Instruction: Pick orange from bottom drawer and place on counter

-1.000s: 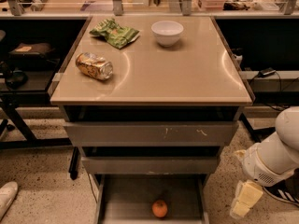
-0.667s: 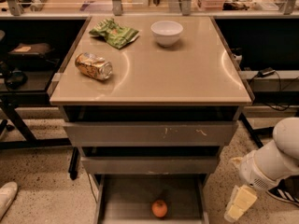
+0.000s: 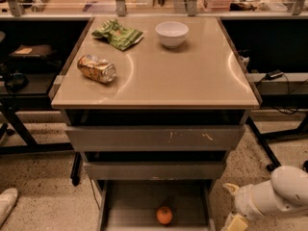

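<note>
Camera view: smooth round orange [image 3: 164,215] on flat grey metal bottom drawer [image 3: 127,203]; pale gripper [image 3: 235,222] just right of it, grip state indiscernible.

orange [image 3: 164,215] in bottom drawer [image 3: 131,202], hand [image 3: 234,222] (low) right of it

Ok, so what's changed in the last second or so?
The arm dropped lower, and its end effector slid down and slightly left. It is now at the view's bottom edge, right of the bottom drawer. Nothing was grasped or let go. The orange lies in the drawer as before. The can, bowl and bag on the counter stayed put.
</note>
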